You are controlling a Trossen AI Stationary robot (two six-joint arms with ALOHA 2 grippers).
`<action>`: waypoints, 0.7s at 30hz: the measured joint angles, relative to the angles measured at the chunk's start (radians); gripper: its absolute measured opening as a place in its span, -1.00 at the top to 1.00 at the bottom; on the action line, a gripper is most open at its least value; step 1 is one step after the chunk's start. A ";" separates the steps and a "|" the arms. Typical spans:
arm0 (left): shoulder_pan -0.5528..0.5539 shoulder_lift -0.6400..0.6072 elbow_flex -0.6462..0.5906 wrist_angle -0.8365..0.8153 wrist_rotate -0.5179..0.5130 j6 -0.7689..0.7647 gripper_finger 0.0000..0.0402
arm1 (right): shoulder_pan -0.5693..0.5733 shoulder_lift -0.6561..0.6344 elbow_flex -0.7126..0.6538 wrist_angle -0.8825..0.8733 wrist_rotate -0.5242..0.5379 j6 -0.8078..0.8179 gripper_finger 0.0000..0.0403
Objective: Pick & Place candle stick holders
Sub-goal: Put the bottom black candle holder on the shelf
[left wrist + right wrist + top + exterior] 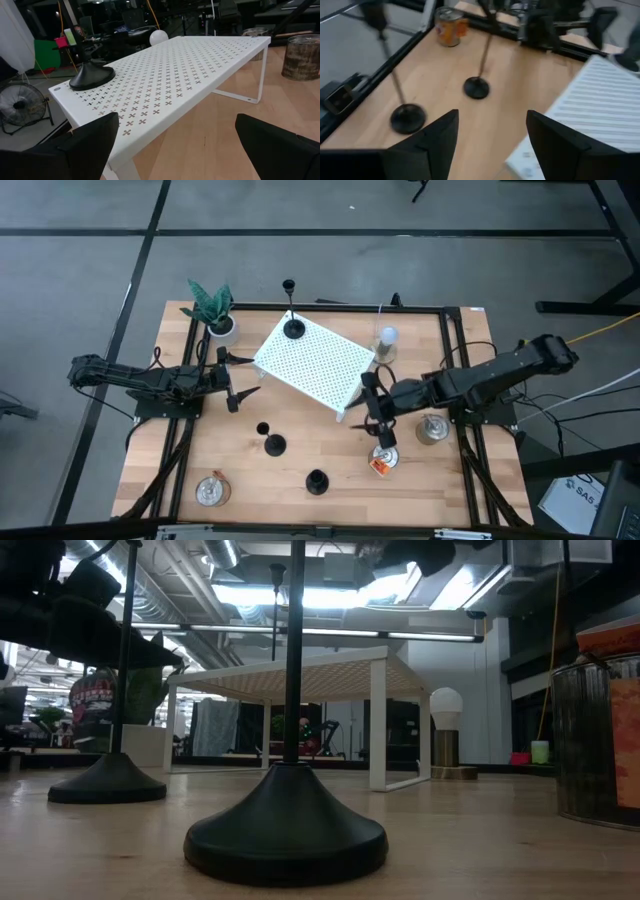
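One black candle stick holder (pixel 293 329) stands by its round base on the far left corner of the white perforated shelf (pixel 312 364); its base also shows in the left wrist view (pixel 92 77). Two more holders stand on the table nearer the front, one (pixel 274 444) left of the other (pixel 317 480), and both show in the right wrist view (pixel 476 87) (pixel 408 118). My left gripper (pixel 245 377) is open and empty at the shelf's left edge. My right gripper (pixel 358 402) is open and empty at the shelf's right near corner.
A potted plant (pixel 214 315) stands at the far left. A light bulb on a wooden base (pixel 386 340) stands behind the shelf's right end. Tin cans (pixel 384 462) stand at the front left (pixel 211 491), under my right arm and at the right (pixel 431 428).
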 joint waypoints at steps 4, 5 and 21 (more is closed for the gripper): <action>0.000 0.000 0.000 0.000 0.000 0.000 -0.99 | 0.045 0.000 -0.045 0.033 0.000 0.002 -0.19; 0.000 0.000 0.000 0.000 0.000 0.000 -0.99 | 0.055 0.000 -0.061 0.056 0.000 0.004 -0.19; 0.000 0.000 0.000 0.000 0.000 0.000 -0.99 | 0.170 0.205 -0.148 0.436 0.085 0.060 -0.19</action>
